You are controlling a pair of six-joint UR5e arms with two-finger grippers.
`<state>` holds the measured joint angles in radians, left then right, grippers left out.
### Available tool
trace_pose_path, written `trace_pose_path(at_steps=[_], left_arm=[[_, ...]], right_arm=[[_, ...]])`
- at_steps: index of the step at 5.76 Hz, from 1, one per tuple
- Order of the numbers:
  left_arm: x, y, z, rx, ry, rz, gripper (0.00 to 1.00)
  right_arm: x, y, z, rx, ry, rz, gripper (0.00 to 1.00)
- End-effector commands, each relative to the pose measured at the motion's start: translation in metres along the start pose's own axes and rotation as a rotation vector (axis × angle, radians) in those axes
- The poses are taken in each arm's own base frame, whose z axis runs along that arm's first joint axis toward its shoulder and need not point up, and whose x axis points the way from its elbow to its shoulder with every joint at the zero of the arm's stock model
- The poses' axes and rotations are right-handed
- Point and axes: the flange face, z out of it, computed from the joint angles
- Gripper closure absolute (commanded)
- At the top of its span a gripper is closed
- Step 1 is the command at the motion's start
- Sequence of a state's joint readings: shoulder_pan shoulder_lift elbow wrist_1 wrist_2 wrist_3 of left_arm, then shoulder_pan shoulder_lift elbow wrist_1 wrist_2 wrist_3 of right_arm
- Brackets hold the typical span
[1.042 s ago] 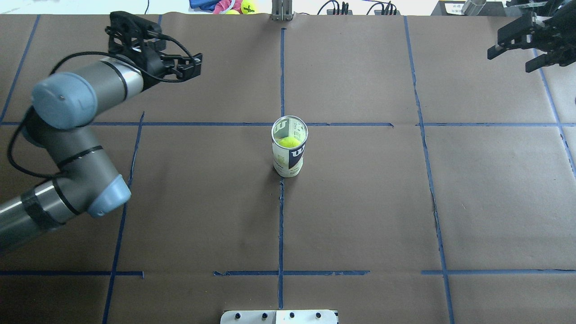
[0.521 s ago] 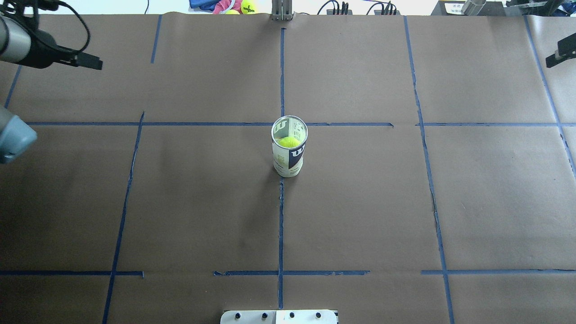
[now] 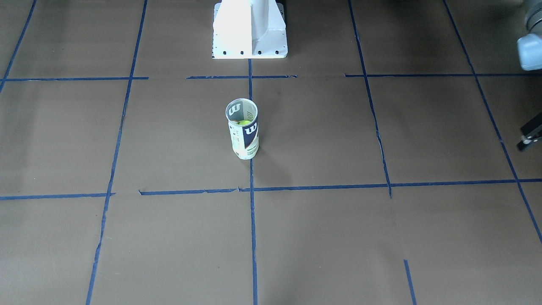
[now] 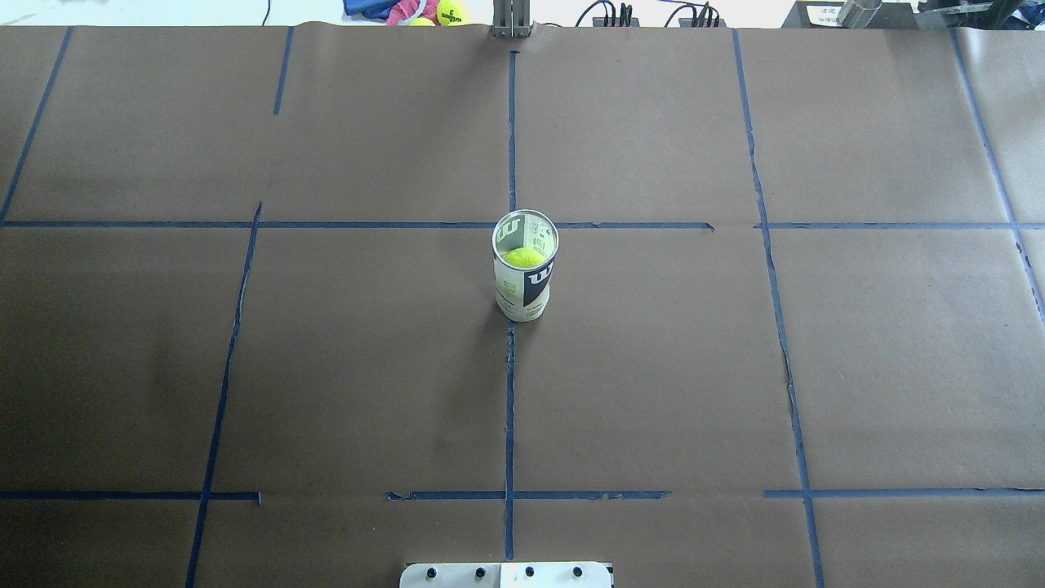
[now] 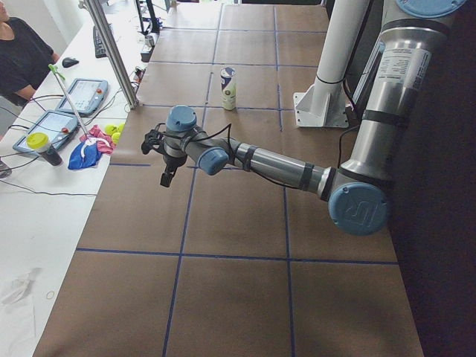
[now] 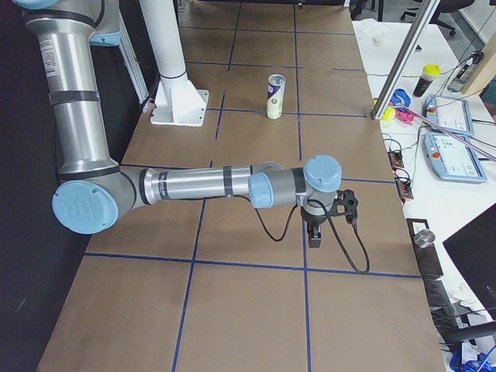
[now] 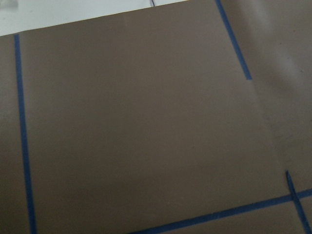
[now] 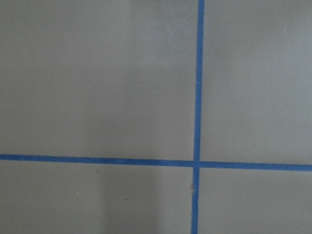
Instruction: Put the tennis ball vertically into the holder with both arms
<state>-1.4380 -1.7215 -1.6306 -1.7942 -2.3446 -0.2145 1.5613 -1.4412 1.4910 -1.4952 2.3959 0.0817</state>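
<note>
The holder (image 4: 525,278) stands upright at the table's middle, mouth up, and also shows in the front view (image 3: 243,135) and both side views (image 5: 228,89) (image 6: 275,97). The tennis ball (image 4: 523,258) sits inside it, below the rim (image 3: 242,123). Both arms are out of the overhead view. My left gripper (image 5: 168,175) hangs over the table's left end, far from the holder; only a black tip shows at the front view's right edge (image 3: 531,135). My right gripper (image 6: 314,236) hangs over the right end. Both grippers are open. Both wrist views show brown paper and blue tape, the left one also a white strip beyond the paper's edge.
The white pedestal base (image 3: 250,29) stands at the robot's side of the table. Spare tennis balls (image 4: 449,12) and a metal post (image 4: 512,20) sit at the far edge. An operator (image 5: 18,52) and tablets are beyond that edge.
Both arms have swung outward and left the overhead view, the left to the left and the right to the right. The holder and the ball inside it have not moved.
</note>
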Motion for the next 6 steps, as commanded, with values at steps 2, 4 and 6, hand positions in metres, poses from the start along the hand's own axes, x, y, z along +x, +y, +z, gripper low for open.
trace_pose_path(at_steps=[2,4,6], left_arm=[[-0.07,0.04,-0.045,-0.225,-0.032,-0.235,0.0],[-0.102,0.109,-0.02,-0.35,-0.009,-0.248,0.0],[-0.107,0.124,-0.014,-0.339,-0.007,-0.236,0.0]], right_arm=[[0.043,0.029,0.029,-0.059,0.003,0.013,0.0],[0.042,0.029,0.029,-0.058,0.003,-0.001,0.0],[0.048,0.037,0.033,-0.065,0.008,0.005,0.0]])
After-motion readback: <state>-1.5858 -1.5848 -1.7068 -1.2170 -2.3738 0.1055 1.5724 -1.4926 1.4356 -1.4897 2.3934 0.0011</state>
